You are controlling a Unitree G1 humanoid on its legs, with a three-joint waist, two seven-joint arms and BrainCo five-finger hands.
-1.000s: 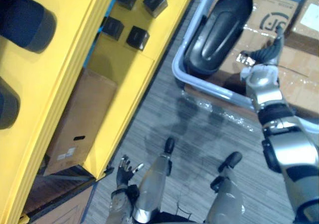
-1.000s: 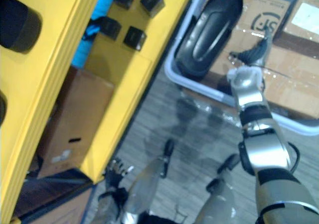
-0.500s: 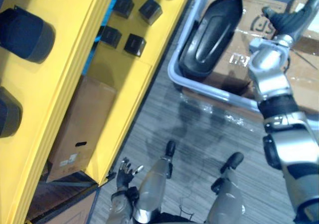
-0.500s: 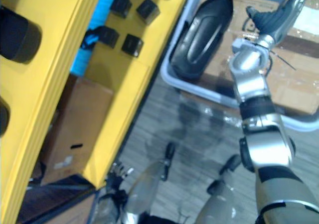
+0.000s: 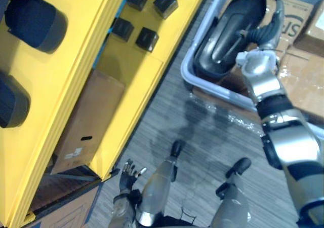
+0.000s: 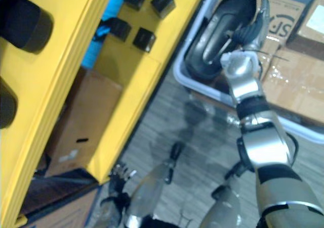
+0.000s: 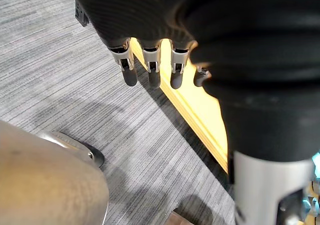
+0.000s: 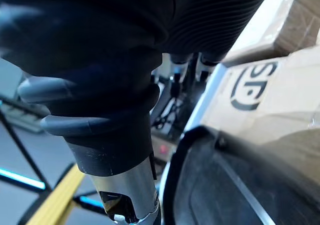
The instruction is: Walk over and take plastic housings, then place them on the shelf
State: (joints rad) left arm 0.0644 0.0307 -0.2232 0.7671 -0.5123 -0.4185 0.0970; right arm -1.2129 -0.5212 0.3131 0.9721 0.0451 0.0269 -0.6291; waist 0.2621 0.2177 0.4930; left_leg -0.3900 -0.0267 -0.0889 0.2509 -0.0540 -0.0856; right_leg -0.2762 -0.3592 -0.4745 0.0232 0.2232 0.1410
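Left eye view, looking down past the robot: a tall yellow shelf (image 5: 126,71) runs along the robot's left, and just beside its outer edge stands a grey bin (image 5: 188,76) lined with cardboard cartons (image 5: 298,81). The task's thing, a long black plastic housing (image 5: 223,40), lies inside that bin on the side nearest the shelf, propped against the bin wall and the cartons. The right hand (image 5: 260,30) is stretched out to the side of the housing away from the shelf and appears to touch its edge; it has not closed on the housing yet. The left hand (image 5: 129,173) hangs low by the shelf's foot, released and holding nothing. On the shelf sit two rounded dark parts (image 5: 38,20) on the upper level and several small black blocks (image 5: 147,38) lower down, with a cardboard box (image 5: 86,121) underneath. The likely trouble from here: the housing is long and looks smooth, so a one-handed hold near one edge could let it swing or slip, and its lower end could catch on the bin's rim on the way out; swung toward the shelf, it could knock the blocks. The right wrist view adds the housing's curved black rim close up against a printed carton. The left wrist view shows the left hand's fingers (image 7: 151,67) straight and relaxed above the striped grey floor (image 7: 75,100), close to the shelf's yellow edge
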